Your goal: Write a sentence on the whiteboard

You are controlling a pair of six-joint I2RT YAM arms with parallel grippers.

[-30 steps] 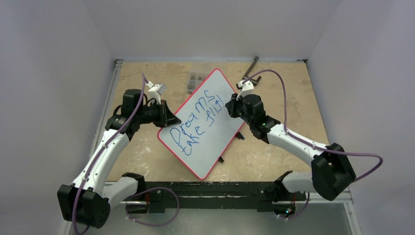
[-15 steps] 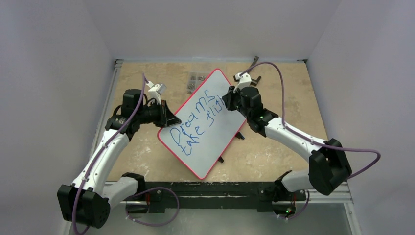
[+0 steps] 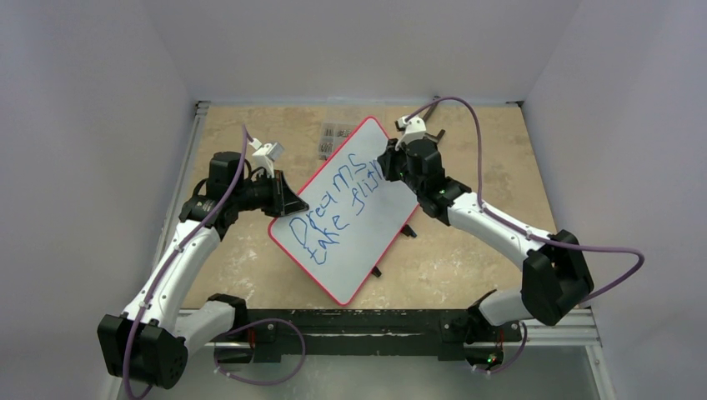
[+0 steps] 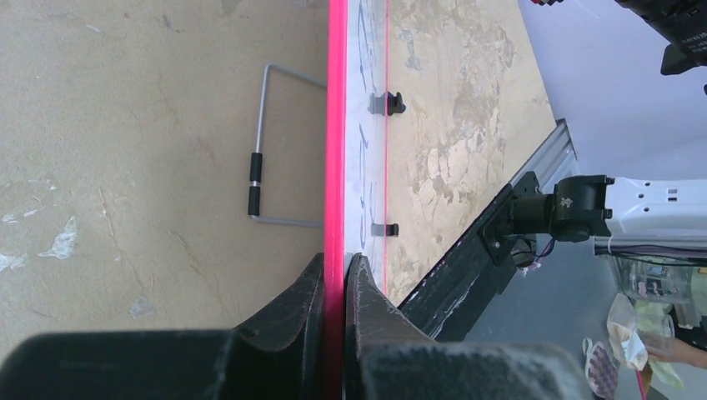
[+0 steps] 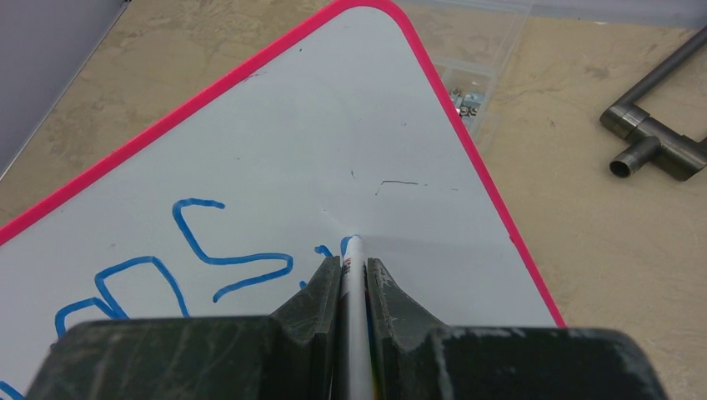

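Since a second ago the right arm has moved a little toward the far corner of the board, elbow drawn closer to the middle, carrying the right gripper [image 5: 353, 273] up a little at the end of the writing. The left arm and the board have not shifted.

The right gripper is closed narrowly on a slim white marker [image 5: 352, 252], which runs straight out between its dark, matte fingers. The marker's tip meets the whiteboard [image 3: 367, 242] just ahead of them, beside a short blue stroke. The left gripper [image 4: 335, 275] is pinched tight on the board's edge, one finger on each face, the rim running away from it.

The whiteboard is a smooth, glossy white rectangle with rounded corners and a thin pink-red rim. It stands tilted off the table [image 3: 475, 167], between the two grippers. The sentence [image 3: 329, 208] is in loose blue lettering on two lines, trailing back from the right gripper toward the left one. Two small black clips [image 4: 388, 103] stick out from under the board's right edge beyond the left gripper.

The table is beige and mottled like stone, scuffed in places. To the right of the right gripper lies a dull grey metal pipe fitting [image 5: 659, 133]. Ahead of it, past the board's corner, is a clear plastic box [image 5: 479, 87] of small parts. A bent wire handle [image 4: 258, 167] with a black grip lies beside the left gripper's side of the board.
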